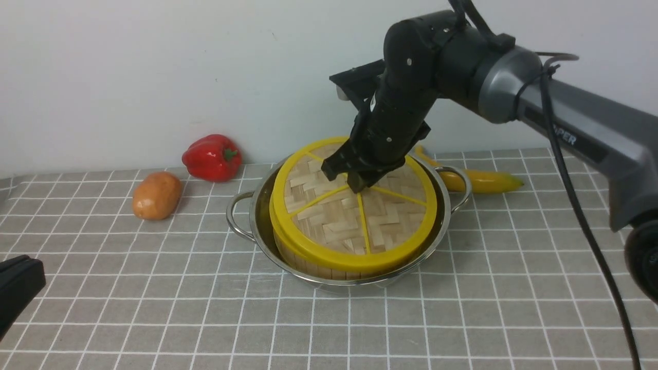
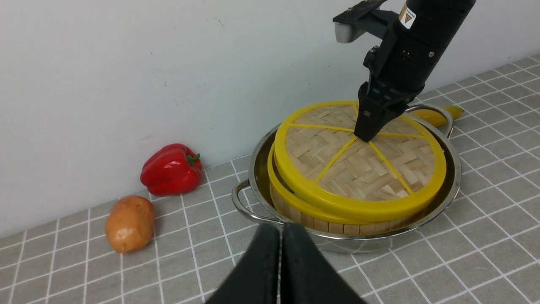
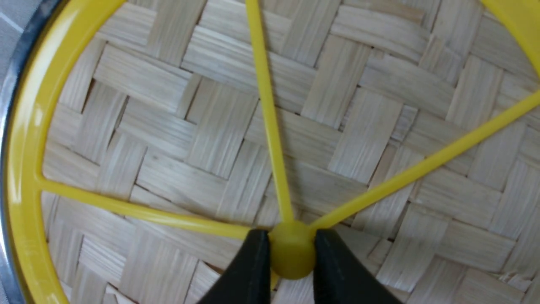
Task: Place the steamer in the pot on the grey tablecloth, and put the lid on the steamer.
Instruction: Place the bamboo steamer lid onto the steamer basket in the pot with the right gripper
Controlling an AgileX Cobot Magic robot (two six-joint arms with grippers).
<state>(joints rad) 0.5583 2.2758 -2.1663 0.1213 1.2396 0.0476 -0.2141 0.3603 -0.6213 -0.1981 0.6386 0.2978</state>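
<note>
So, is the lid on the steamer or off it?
On: the lid covers the steamer inside the pot, and the right gripper grips its hub.

Soft, even, fairly bright light fills every view. Pepper (image 1: 212, 157) and potato (image 1: 156, 195) cast faint shadows to their right. The pot (image 1: 258, 218) rim carries mild, smeared reflections. The left hand (image 2: 282, 270) is a dark, close blur. The lid (image 3: 358, 139) weave is crisp, the right hand (image 3: 291, 247) soft-edged.

The front view looks forward and slightly down across the grey tablecloth (image 1: 462, 308) to the wall (image 1: 154, 77). The left wrist view sits low and farther back, facing the pot (image 2: 255, 169) obliquely. The right wrist view is pressed close above the lid (image 3: 358, 139), which all three views share.
</note>
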